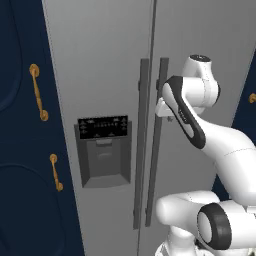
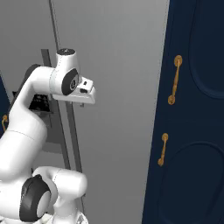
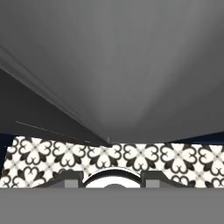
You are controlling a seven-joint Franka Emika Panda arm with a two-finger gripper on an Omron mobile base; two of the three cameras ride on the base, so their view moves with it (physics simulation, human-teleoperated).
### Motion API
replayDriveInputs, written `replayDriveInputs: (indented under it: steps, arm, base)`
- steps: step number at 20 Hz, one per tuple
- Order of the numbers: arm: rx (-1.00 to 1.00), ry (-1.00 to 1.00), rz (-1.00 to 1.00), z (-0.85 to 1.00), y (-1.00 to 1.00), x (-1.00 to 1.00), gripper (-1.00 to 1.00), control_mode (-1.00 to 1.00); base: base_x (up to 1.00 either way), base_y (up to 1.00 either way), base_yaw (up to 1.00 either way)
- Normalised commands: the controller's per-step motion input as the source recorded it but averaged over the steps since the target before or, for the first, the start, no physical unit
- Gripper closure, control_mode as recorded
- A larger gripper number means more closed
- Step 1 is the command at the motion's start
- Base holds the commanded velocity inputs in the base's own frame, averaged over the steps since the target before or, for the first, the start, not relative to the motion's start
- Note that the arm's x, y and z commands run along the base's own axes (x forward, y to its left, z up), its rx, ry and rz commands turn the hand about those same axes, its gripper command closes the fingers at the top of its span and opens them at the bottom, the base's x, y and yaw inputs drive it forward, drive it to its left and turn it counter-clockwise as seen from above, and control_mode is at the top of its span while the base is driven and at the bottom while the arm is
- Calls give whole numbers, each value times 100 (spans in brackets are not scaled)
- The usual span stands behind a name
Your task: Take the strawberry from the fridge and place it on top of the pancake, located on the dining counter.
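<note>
A: Navy cabinets stand at the left in the left base view, carrying gold handles.

B: In the right base view, a navy cabinet has gold handles too. A patterned floor shows black-and-white tiles.

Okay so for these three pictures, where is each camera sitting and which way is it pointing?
Left base view: behind the arm to its left, facing the closed fridge; the arm rises at lower right, hand by the right door's handle.
Right base view: behind the arm to its right, facing the same fridge doors; the arm rises at lower left.
Hand view: on the hand, looking down the grey fridge front to the patterned floor.
Both base views share the fridge, arm and navy cabinets.
</note>
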Motion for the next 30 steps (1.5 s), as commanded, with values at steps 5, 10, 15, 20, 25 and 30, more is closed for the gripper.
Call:
replayDriveInputs:
  steps: [5, 10, 15, 20, 25, 30]
  arm:
    - [0, 0, 0, 0, 0, -1, -100, 100]
    - [0, 0, 0, 0, 0, 0, -100, 100]
    - [0, 0, 0, 0, 0, 0, -100, 100]
    - [0, 0, 0, 0, 0, 0, -100, 100]
    - [0, 0, 0, 0, 0, 0, -100, 100]
    - [0, 0, 0, 0, 0, 0, -100, 100]
  base:
    - [-31, 0, 0]
    - [-76, 0, 0]
    - [-40, 26, 0]
    - [-8, 58, 0]
    - [-25, 10, 0]
    - [-51, -16, -1]
